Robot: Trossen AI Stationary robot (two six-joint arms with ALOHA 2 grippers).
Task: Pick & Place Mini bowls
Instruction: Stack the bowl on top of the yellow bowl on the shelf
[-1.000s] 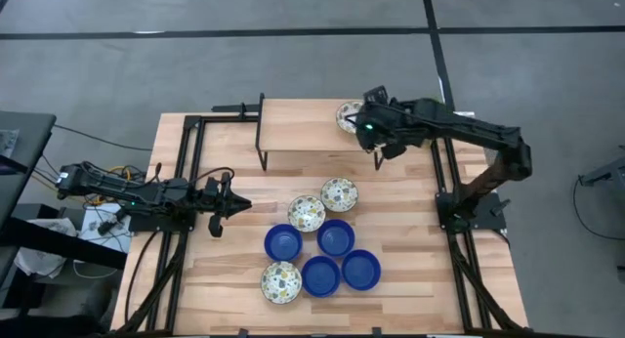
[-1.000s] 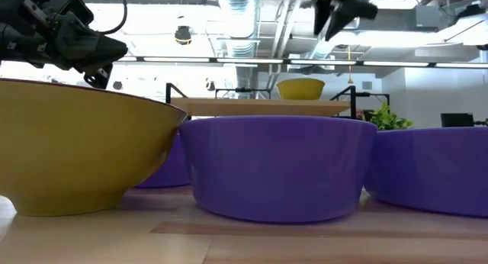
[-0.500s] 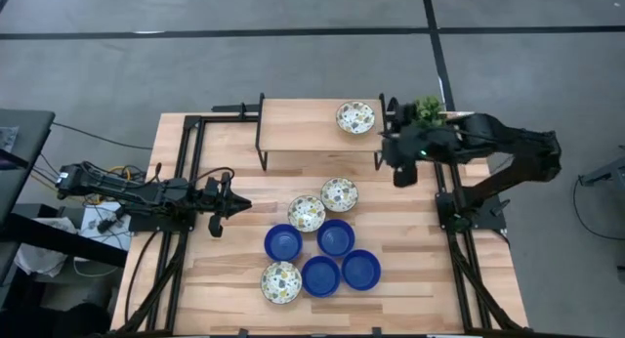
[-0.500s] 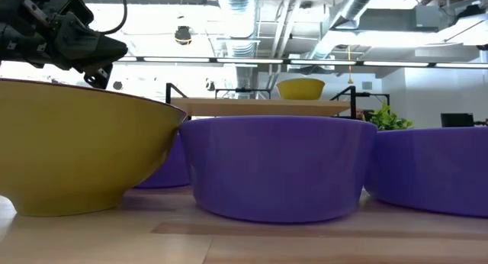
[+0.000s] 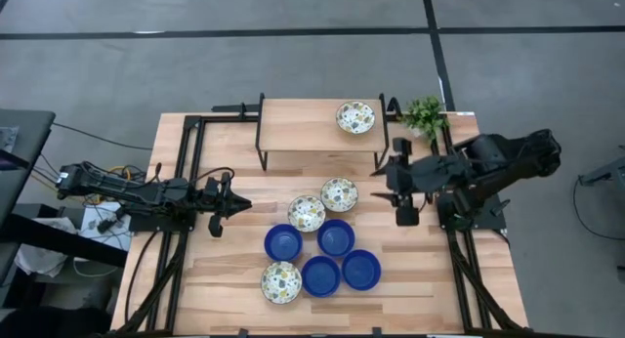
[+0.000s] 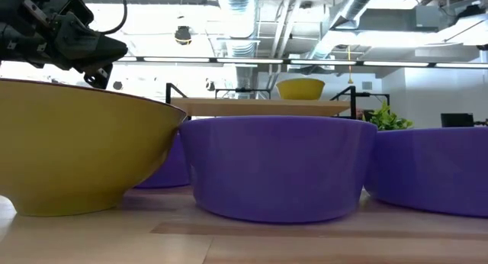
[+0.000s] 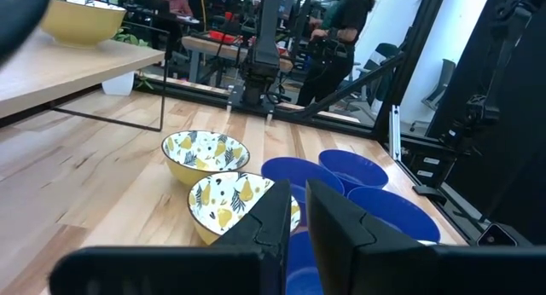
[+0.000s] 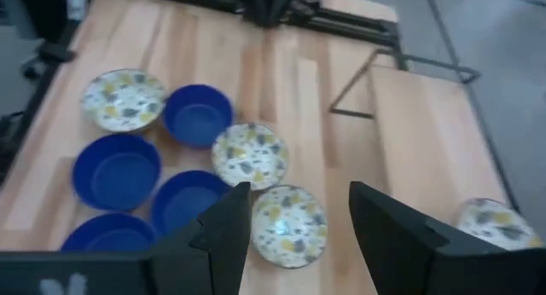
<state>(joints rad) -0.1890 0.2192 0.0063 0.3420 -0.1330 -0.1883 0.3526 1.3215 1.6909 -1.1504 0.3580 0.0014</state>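
Observation:
Eight mini bowls show in the high view. One floral bowl point(image 5: 355, 117) stands on the raised wooden shelf point(image 5: 303, 123). Three floral bowls point(image 5: 339, 193) point(image 5: 306, 213) point(image 5: 280, 281) and the blue bowls point(image 5: 336, 236) point(image 5: 283, 243) sit in a cluster on the table. My right gripper point(image 5: 389, 185) point(image 8: 299, 205) is open and hovers just right of the cluster, its fingers pointing at the nearest floral bowl point(image 8: 290, 213). My left gripper point(image 5: 239, 204) point(image 7: 299, 218) waits shut at the cluster's left, above the table.
A small green plant point(image 5: 425, 113) stands at the shelf's right end. Black frame rails point(image 5: 190, 172) run along both table sides. In the low view a yellowish bowl point(image 6: 76, 149) and blue bowls point(image 6: 278, 165) fill the foreground. People show in the room behind.
My right gripper has drawn away from the floral bowl on the shelf, moving right and then toward the table's near edge, and has risen a little beside the cluster. The bowl has stayed on the shelf.

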